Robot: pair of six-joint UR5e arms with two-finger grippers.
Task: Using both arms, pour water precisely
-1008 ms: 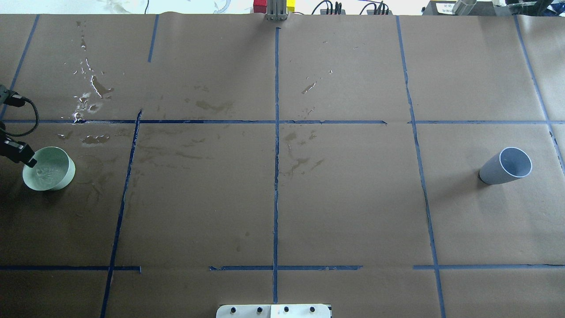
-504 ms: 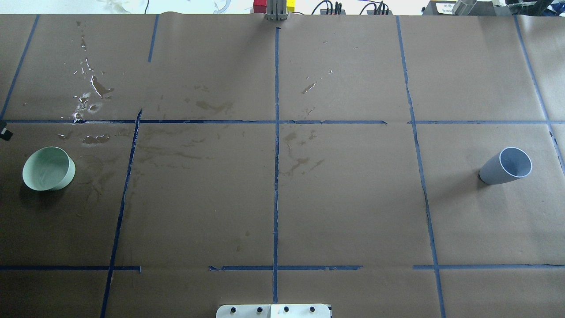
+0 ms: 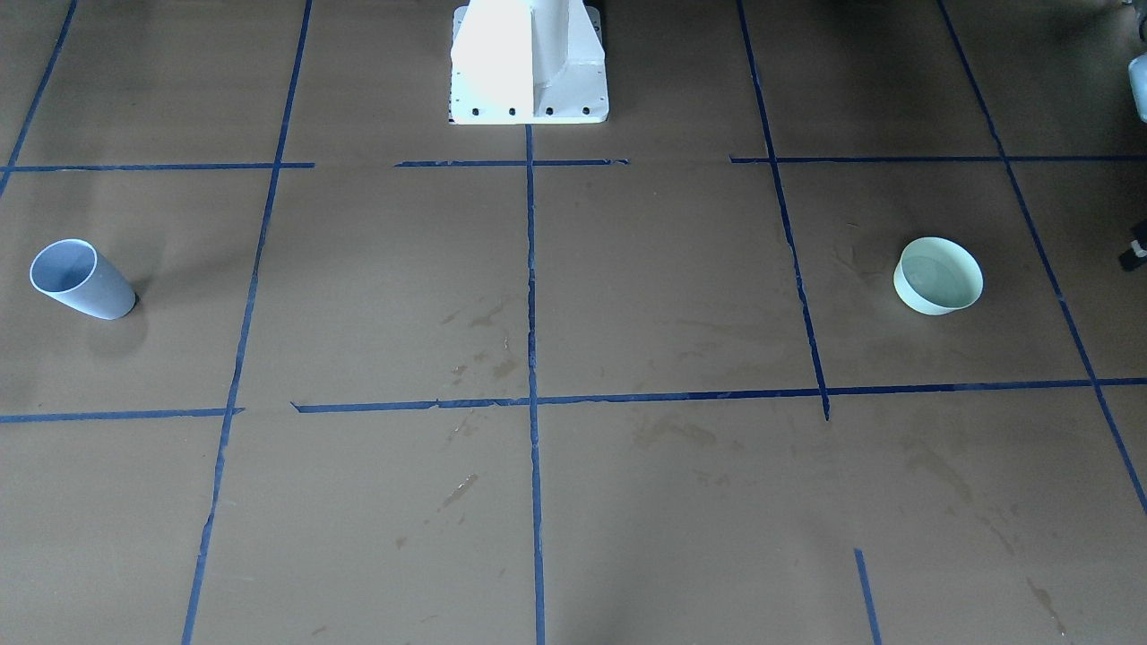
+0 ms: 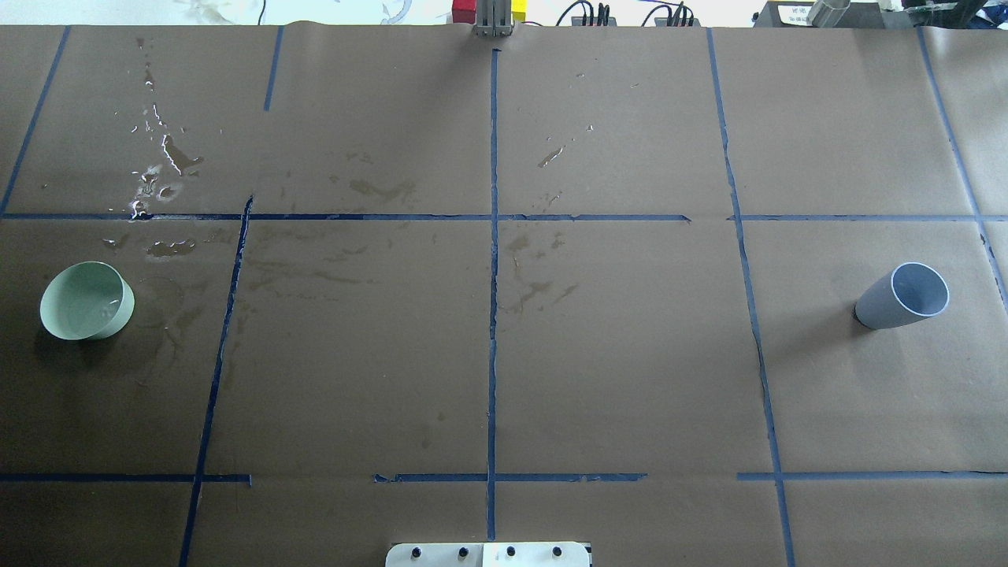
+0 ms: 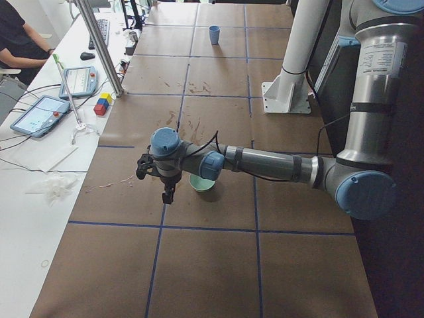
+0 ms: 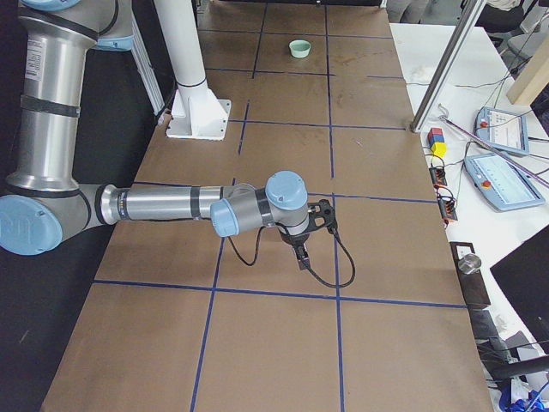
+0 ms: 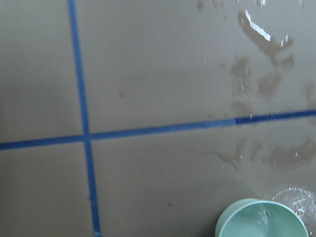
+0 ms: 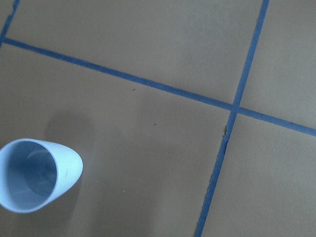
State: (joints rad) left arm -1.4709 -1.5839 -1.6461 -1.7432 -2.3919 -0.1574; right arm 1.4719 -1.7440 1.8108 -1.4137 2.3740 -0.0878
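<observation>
Pale green shallow bowl (image 4: 85,301) sits on the robot's left with water in it. Light blue tapered plastic cup (image 4: 902,295) is far right and looks empty. Left gripper (image 5: 167,195) and right gripper (image 6: 301,256) hover nearby, neither holding a vessel; can't tell how open. Pour looks done to me, so next is just parking clear.

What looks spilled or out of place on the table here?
Water is spilled on the brown paper: glistening puddles and damp stains beyond and beside the green bowl. The blue cup stands upright.
</observation>
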